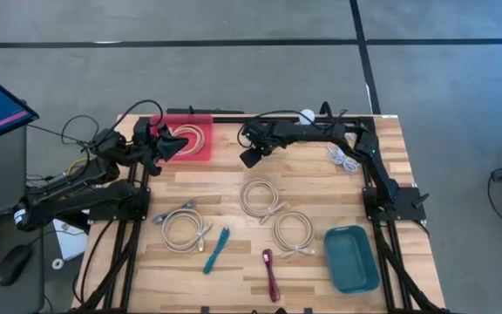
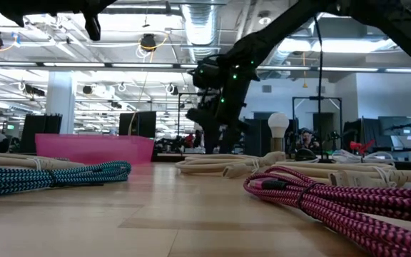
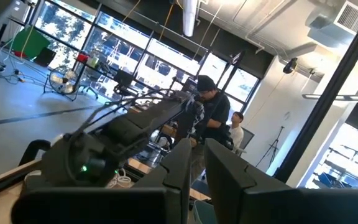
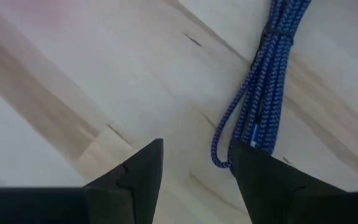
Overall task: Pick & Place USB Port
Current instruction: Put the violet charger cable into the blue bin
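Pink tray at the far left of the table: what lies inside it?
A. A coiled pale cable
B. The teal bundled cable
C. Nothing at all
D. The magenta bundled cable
A: in the high view a coiled pale cable lies inside the pink tray, while the teal cable and the magenta cable lie on the bare wood near the front edge.

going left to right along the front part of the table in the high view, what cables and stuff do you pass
grey coiled cable → teal cable → magenta cable → beige coiled cable → teal bin
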You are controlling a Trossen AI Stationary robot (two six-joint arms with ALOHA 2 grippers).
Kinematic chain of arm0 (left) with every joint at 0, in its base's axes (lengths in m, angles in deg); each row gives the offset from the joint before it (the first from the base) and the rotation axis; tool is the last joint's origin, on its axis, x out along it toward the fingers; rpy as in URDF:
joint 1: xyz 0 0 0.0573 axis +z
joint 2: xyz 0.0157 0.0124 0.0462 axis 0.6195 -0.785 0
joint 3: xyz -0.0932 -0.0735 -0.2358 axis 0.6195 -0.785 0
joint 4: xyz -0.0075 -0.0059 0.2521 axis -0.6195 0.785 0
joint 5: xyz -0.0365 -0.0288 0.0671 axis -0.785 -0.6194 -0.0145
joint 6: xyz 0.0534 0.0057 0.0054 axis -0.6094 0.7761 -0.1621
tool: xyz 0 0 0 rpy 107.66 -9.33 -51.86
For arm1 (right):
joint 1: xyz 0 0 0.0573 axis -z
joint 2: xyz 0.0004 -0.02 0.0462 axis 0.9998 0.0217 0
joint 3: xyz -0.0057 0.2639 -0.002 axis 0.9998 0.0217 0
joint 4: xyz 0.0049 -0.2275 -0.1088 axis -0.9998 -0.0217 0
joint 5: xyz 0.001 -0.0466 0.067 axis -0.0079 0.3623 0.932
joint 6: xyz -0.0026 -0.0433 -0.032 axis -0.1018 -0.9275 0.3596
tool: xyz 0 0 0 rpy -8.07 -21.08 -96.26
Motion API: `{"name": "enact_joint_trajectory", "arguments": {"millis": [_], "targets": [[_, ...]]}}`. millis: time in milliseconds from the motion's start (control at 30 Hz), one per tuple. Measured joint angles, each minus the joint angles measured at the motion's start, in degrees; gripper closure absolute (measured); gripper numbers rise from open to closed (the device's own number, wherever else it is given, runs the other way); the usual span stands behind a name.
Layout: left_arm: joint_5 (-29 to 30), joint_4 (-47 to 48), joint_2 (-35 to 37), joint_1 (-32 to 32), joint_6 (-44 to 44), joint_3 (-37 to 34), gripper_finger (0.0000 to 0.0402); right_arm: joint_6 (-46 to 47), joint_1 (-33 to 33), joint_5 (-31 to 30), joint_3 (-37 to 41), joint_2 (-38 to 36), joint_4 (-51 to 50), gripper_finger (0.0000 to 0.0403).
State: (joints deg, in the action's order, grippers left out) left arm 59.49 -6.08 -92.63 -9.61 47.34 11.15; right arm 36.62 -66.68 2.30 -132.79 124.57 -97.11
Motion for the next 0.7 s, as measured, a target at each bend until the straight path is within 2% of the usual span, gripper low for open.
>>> {"name": "enact_joint_trajectory", "arguments": {"millis": [300,700], "targets": [[0.0,0.0,0.0,0.0,0.0,0.0,0.0356,-0.4,-0.3,-2.9,0.2,-0.7,1.7,0.0223],[0.0,0.0,0.0,0.0,0.0,0.0,0.0356,-3.7,-0.3,-2.6,-8.2,-0.9,-3.4,0.0233]]}}
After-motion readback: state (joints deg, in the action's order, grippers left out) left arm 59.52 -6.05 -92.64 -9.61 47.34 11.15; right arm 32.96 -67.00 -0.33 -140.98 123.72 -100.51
